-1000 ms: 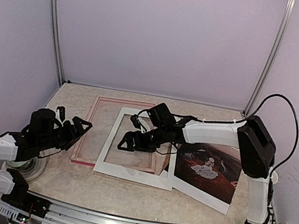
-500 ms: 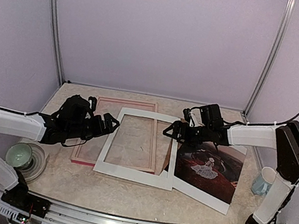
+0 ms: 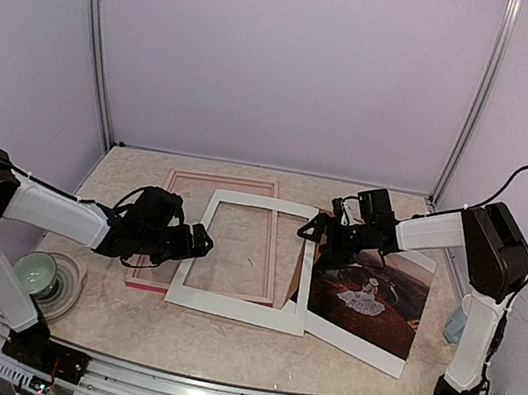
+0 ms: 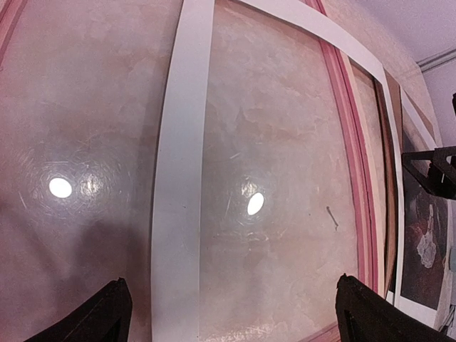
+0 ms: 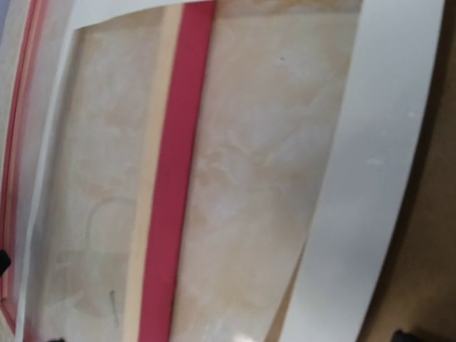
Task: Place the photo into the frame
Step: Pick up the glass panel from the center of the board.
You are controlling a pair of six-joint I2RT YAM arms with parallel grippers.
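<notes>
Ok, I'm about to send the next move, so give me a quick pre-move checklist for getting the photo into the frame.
1. Left gripper open and empty: ok.
2. Right gripper open and empty: ok.
3. Frame opening clear: not ok, the white mat lies askew across it.
4. Photo lying flat, face up: ok.
5. Photo free of the mat's corner: not ok.

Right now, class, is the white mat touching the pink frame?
Touching. In the top view the white mat lies flat across the pink frame, its strips resting over the frame's right rail and covering part of it.
</notes>
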